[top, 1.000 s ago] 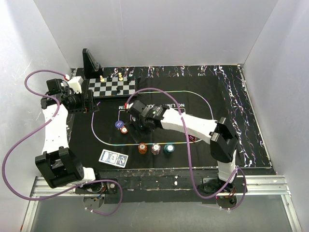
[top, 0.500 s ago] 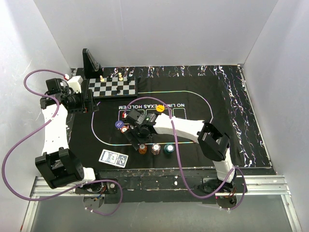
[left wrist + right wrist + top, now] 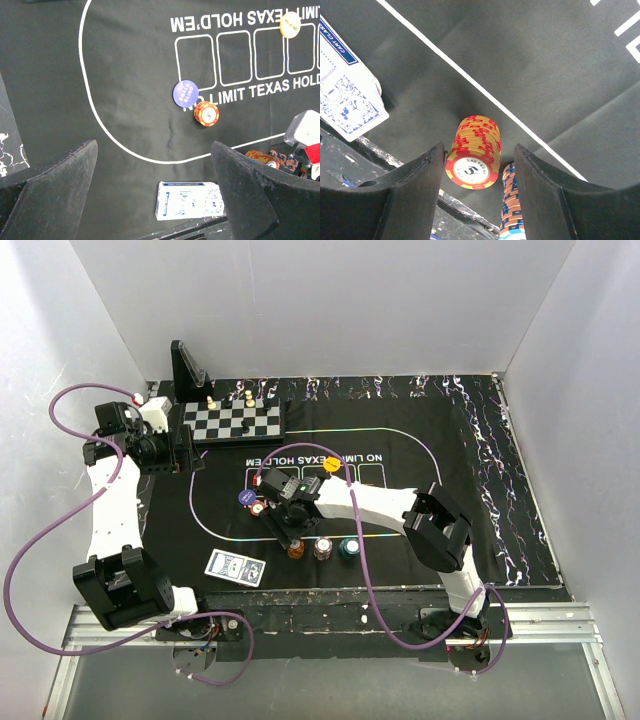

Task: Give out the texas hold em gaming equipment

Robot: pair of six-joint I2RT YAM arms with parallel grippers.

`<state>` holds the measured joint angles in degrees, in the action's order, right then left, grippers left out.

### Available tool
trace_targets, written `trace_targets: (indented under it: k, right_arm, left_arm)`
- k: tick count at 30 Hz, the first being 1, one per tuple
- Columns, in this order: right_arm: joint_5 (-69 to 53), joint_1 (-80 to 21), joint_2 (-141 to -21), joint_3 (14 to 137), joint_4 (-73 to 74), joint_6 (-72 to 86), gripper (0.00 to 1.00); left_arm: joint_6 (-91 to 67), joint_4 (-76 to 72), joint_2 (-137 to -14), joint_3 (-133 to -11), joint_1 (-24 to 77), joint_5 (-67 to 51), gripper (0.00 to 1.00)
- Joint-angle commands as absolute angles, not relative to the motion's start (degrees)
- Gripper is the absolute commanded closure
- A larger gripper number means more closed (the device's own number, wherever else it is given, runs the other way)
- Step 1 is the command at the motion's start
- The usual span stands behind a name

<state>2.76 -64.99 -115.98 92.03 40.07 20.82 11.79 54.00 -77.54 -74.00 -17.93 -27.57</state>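
Observation:
My right gripper [image 3: 291,536] is open and hangs low over the mat, its jaws on either side of an orange chip stack [image 3: 474,152], not touching it. That stack [image 3: 296,549] stands first in a row with a white-pink stack [image 3: 323,548] and a teal stack [image 3: 348,547]. A shorter orange stack [image 3: 206,113] sits next to the navy small-blind disc [image 3: 185,93]. A yellow disc [image 3: 331,466] lies by the card boxes printed on the mat. The blue-patterned card deck [image 3: 237,567] lies near the front edge. My left gripper [image 3: 185,455] is open and empty at the far left.
The chessboard [image 3: 235,422] with its pieces lies at the back left, with a black stand [image 3: 187,368] behind it. The black mat [image 3: 470,490] covers the table, and its front edge runs just in front of the chip row. White walls close in three sides.
My right arm has swung toward the near left and lowered its open gripper from beside the small orange stack to around the orange stack in the front row. The left arm has not moved.

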Motion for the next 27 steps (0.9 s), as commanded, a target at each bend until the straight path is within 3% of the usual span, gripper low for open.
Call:
trace_targets:
  k: [1,13,20,27]
  right_arm:
    - [1.85,-65.04,-116.98,92.02,39.20,21.09,0.34]
    - [1.14,-65.13,-116.63,90.71,39.29,21.53,0.27]
    - [1.05,-65.13,-116.72,90.26,39.37,21.80,0.34]
    - [2.11,-65.04,-115.40,90.00,39.02,21.88,0.52]
  left_arm:
    - [11.95,54.14,-75.50,-76.38,-18.37,-27.77,0.02]
    - [12.13,54.23,-75.50,-76.90,-18.28,-27.42,0.02]
    - [12.04,54.23,-75.59,-76.99,-18.28,-27.16,0.02]
    - [12.22,54.23,-75.59,-76.99,-18.28,-27.16,0.02]
